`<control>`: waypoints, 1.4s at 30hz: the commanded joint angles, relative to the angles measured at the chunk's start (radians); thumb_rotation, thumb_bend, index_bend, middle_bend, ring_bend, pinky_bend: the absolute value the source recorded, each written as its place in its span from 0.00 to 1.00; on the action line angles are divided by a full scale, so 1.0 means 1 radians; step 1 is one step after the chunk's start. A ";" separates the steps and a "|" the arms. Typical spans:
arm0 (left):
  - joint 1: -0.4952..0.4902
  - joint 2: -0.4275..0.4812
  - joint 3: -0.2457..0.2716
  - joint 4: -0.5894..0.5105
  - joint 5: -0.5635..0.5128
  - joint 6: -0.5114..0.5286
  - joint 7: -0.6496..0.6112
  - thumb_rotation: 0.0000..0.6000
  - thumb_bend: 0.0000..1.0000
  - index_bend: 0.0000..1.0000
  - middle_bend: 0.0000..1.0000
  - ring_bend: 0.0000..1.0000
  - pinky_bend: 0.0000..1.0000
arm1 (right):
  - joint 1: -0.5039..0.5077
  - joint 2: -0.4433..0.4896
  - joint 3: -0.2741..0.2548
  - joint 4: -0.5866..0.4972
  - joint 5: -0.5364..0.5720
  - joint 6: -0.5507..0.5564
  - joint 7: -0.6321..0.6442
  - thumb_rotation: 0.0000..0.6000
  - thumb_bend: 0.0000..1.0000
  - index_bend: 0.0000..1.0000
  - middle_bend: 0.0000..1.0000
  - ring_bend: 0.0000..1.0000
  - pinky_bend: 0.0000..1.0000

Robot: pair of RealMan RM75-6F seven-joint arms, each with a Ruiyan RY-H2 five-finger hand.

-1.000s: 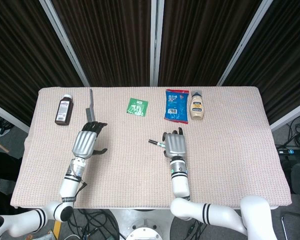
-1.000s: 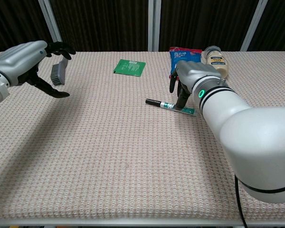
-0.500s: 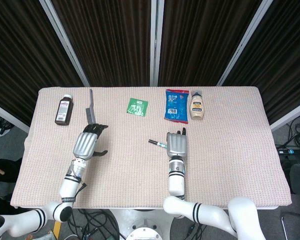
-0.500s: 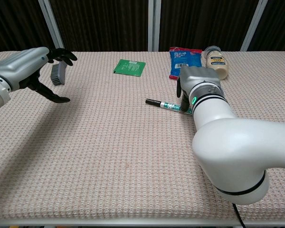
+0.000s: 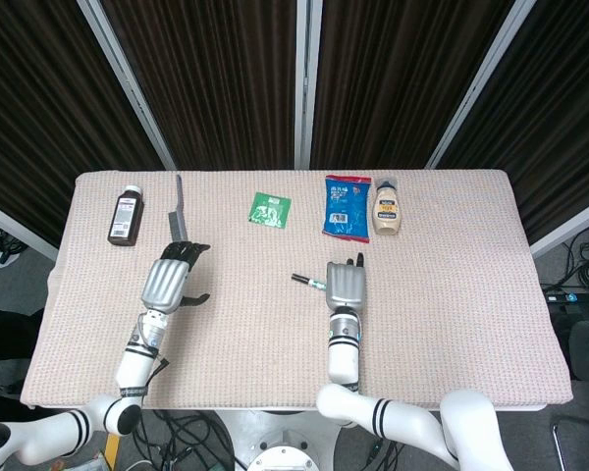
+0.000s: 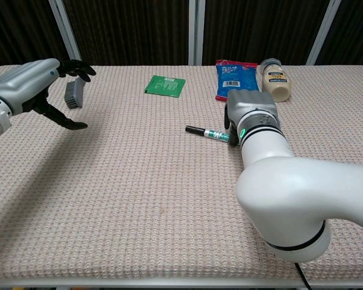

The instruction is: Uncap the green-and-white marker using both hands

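The green-and-white marker [image 6: 210,133] lies flat near the middle of the tabletop [image 6: 169,199], cap on, so the uncapping itself is all ahead of me. My right robot hand [image 5: 345,286] is lowered over the marker's right end, palm down; I cannot tell whether its fingers have closed on the barrel. My left robot hand [image 6: 33,84] hovers well apart at the left, fingers spread, holding nothing.
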 commanded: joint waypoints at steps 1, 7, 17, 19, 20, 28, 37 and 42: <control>0.001 0.000 0.002 0.004 -0.001 -0.001 0.002 1.00 0.00 0.18 0.20 0.14 0.15 | 0.005 -0.010 0.003 0.015 0.000 -0.006 -0.010 1.00 0.15 0.51 0.52 0.28 0.11; 0.003 0.000 0.005 0.008 -0.001 -0.002 -0.004 1.00 0.00 0.18 0.20 0.14 0.15 | 0.011 -0.029 0.012 0.047 -0.001 -0.017 -0.020 1.00 0.15 0.52 0.52 0.28 0.11; 0.010 0.000 0.013 0.013 -0.002 -0.005 -0.009 1.00 0.00 0.18 0.20 0.14 0.15 | 0.014 -0.047 0.025 0.084 -0.003 -0.037 -0.037 1.00 0.16 0.53 0.53 0.29 0.11; 0.009 0.000 0.013 0.012 -0.002 -0.007 -0.007 1.00 0.00 0.18 0.20 0.14 0.15 | 0.014 -0.047 0.027 0.087 -0.005 -0.041 -0.037 1.00 0.16 0.54 0.54 0.30 0.12; 0.009 0.001 0.013 0.011 -0.002 -0.008 -0.005 1.00 0.00 0.18 0.20 0.14 0.15 | 0.014 -0.047 0.027 0.087 -0.009 -0.041 -0.036 1.00 0.16 0.55 0.54 0.30 0.12; 0.006 0.000 0.016 0.004 0.001 -0.012 0.003 1.00 0.00 0.18 0.20 0.14 0.15 | 0.007 -0.051 0.022 0.099 -0.042 -0.036 -0.019 1.00 0.23 0.61 0.58 0.33 0.13; 0.000 -0.004 0.005 0.005 -0.015 -0.025 0.008 1.00 0.00 0.18 0.20 0.14 0.16 | -0.028 -0.003 -0.012 0.045 -0.136 -0.014 0.044 1.00 0.27 0.67 0.61 0.36 0.13; -0.020 -0.016 -0.002 0.011 -0.007 -0.027 0.034 1.00 0.02 0.18 0.20 0.14 0.19 | -0.058 0.077 -0.032 -0.059 -0.194 0.002 0.058 1.00 0.27 0.68 0.62 0.36 0.13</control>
